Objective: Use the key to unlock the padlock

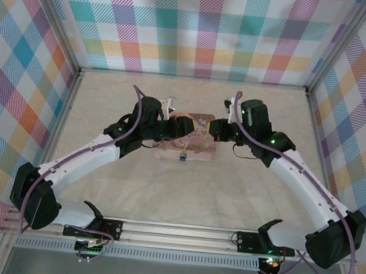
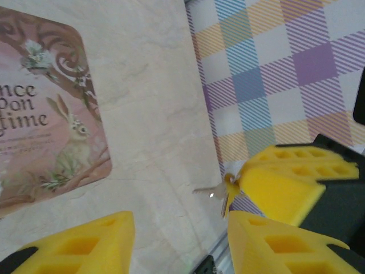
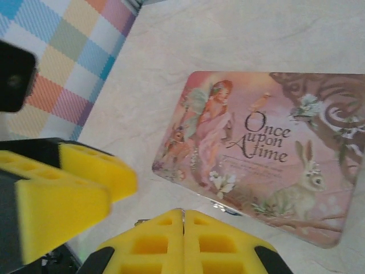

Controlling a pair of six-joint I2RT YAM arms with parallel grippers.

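Found a pink rectangular storybook tin [image 1: 193, 138] lying flat at the middle of the pale marbled table [image 1: 164, 194]. Saw the left gripper [image 2: 179, 221] at its 9 o'clock and the right gripper [image 3: 183, 216] at its 3 o'clock. Noted right fingers pressed together, pinching a small silver metal key [image 2: 212, 192] at their tips. Noted left fingers partly spread, holding nothing, with the key at 1 o'clock of their gap.

Small silver key [image 2: 210, 192] sticks out of the pinched-shut tips of the right gripper [image 3: 183, 212]. Its blade lies roughly level and clear of the table, with a bit of ring dangling under it. The padlock [image 1: 183, 155] looks like a tiny bluish-silver lump just near-left of that gripper, too small to tell if it's locked.
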